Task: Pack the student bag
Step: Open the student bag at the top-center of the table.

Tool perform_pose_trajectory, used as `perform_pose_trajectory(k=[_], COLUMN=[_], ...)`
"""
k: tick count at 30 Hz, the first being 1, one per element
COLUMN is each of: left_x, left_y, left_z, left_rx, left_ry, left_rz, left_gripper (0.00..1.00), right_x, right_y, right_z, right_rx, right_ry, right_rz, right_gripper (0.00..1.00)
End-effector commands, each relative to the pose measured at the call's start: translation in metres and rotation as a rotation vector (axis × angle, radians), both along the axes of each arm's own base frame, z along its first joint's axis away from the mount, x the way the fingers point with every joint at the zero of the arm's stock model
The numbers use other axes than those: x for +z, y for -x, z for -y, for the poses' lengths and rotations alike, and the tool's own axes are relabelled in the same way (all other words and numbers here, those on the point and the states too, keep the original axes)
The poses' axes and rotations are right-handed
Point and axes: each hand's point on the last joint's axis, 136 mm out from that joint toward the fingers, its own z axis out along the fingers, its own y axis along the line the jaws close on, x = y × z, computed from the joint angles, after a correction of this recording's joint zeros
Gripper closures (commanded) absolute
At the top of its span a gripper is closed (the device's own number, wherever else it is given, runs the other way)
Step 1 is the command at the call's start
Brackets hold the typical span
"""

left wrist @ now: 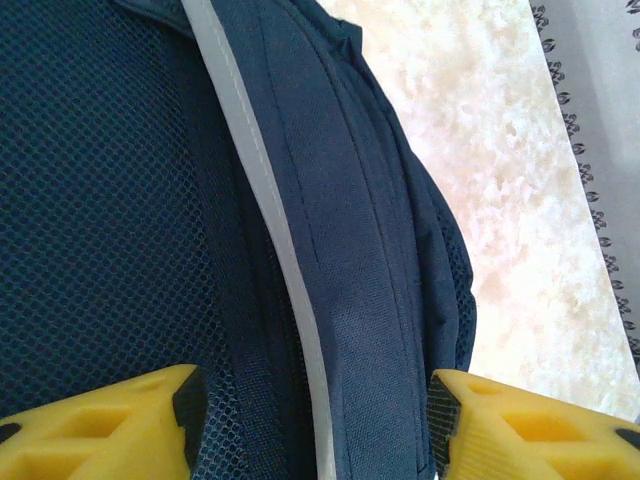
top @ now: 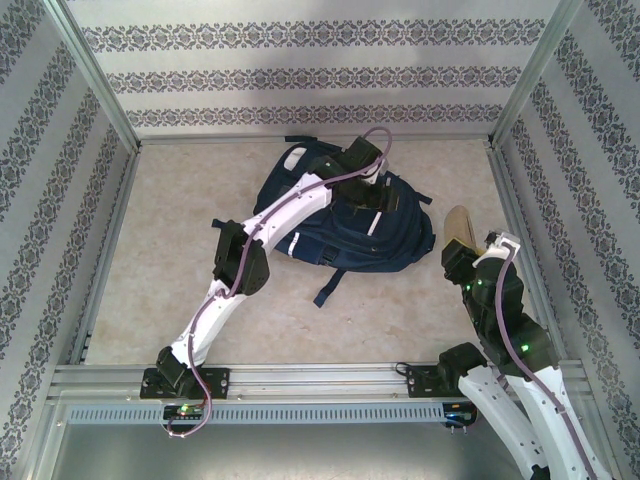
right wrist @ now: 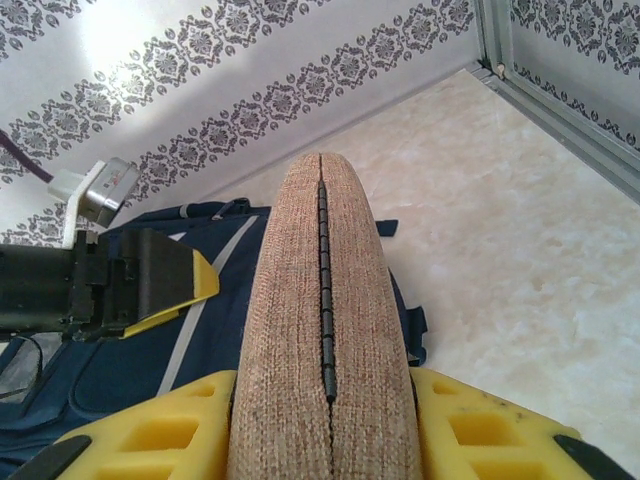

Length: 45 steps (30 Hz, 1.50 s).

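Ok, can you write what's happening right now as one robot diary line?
left pincer: jaws either side of student bag fold, grip unclear | right pincer: shut on tan zip pouch, beside bag

Student bag (top: 395, 240): navy blue, thin white-grey stripe; dark mesh weave at left of the left wrist view
Pouch (right wrist: 322, 330): tan woven cloth, black zip down the centre
Left gripper (left wrist: 313, 425), right gripper (right wrist: 322, 440): yellow fingers
Table (top: 180, 240): cream, marbled mottling
Walls (top: 300, 70): white, horizontal bands of dark floral ornament
Arms (top: 215, 310): white shells, black joints; cable (top: 345, 178) mauve
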Motion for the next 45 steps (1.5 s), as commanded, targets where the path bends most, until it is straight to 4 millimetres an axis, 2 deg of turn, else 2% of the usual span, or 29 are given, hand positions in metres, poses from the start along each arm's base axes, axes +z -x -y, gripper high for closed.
perform_pose_trajectory(k=[1, 8, 16, 18, 19, 21, 23, 25, 28, 32, 35, 37, 41, 45], left_x=[0.005, 0.000, -0.035, -0.043, -0.045, -0.043, -0.029, -0.007, 0.042, 0.110, 0.144, 0.158, 0.170, 0.183], left_y=[0.013, 0.019, 0.016, 0.011, 0.010, 0.008, 0.008, 0.007, 0.006, 0.006, 0.009, 0.011, 0.015, 0.021], left_z=[0.015, 0.024, 0.017, 0.013, 0.011, 0.010, 0.013, 0.013, 0.006, -0.021, -0.042, -0.052, -0.063, -0.062], left_rx=[-0.032, -0.056, -0.041, -0.030, -0.026, -0.028, -0.040, -0.045, -0.047, -0.034, -0.041, -0.054, -0.080, -0.135], left_ry=[0.031, 0.035, -0.057, -0.091, -0.105, -0.112, -0.087, -0.066, -0.019, 0.043, 0.085, 0.102, 0.144, 0.210], left_rz=[-0.022, -0.023, -0.032, -0.017, -0.010, 0.001, 0.018, 0.053, 0.129, 0.206, 0.231, 0.240, 0.224, 0.215], left_gripper=[0.42, 0.52, 0.60, 0.65, 0.71, 0.89, 1.00, 1.00, 1.00, 1.00, 1.00, 1.00, 1.00, 1.00], right_x=[0.000, -0.011, -0.020, -0.023, -0.025, -0.027, -0.027, -0.025, -0.022, -0.020, -0.023, -0.026, -0.035, -0.048], right_y=[-0.003, -0.009, -0.011, -0.011, -0.011, -0.011, -0.010, -0.010, -0.009, -0.011, -0.015, -0.018, -0.029, -0.049], right_z=[-0.002, -0.010, -0.011, -0.012, -0.011, -0.011, -0.010, -0.008, -0.004, -0.001, 0.000, -0.002, -0.008, -0.031], right_rx=[0.009, 0.032, 0.031, 0.031, 0.029, 0.028, 0.026, 0.018, 0.007, -0.008, -0.010, -0.006, 0.022, 0.151], right_ry=[-0.007, -0.051, -0.065, -0.070, -0.074, -0.078, -0.076, -0.069, -0.061, -0.060, -0.076, -0.095, -0.165, -0.308], right_rz=[0.021, -0.005, -0.026, -0.032, -0.035, -0.041, -0.040, -0.040, -0.042, -0.054, -0.073, -0.086, -0.108, -0.151], right_gripper=[0.69, 0.69, 0.69, 0.68, 0.68, 0.68, 0.68, 0.68, 0.68, 0.68, 0.68, 0.68, 0.68, 0.67])
